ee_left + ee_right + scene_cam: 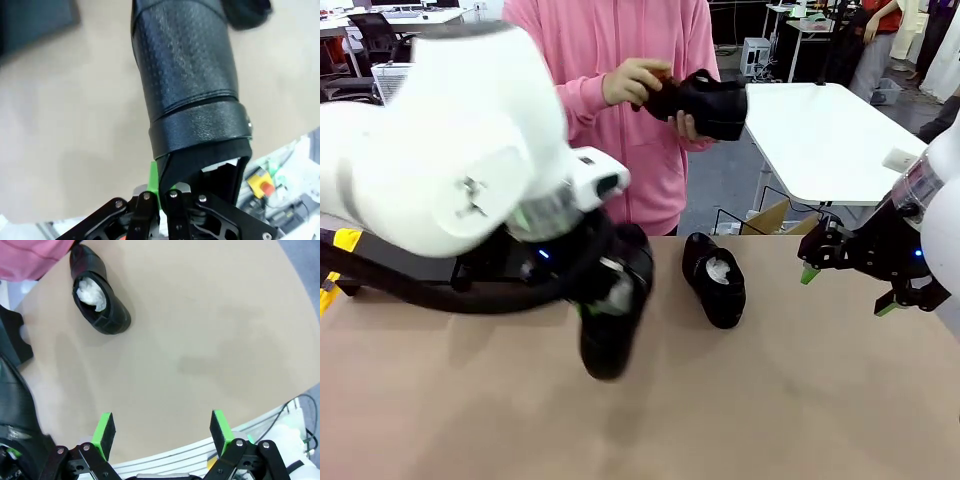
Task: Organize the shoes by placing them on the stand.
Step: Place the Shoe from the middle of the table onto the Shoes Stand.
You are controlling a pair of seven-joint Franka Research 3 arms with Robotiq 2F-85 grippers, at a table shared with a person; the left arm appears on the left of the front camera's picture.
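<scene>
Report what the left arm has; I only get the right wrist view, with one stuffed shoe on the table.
Observer: The left jaws are shut on the rim of another black shoe, toe pointing towards the person.
Operator: Check the person.
Observer: The person's hands hold a third shoe at chest height.
Operator: Place the lying shoe.
Observer: In the front view the lying shoe sits right of the gripped one, apart from it.
</scene>
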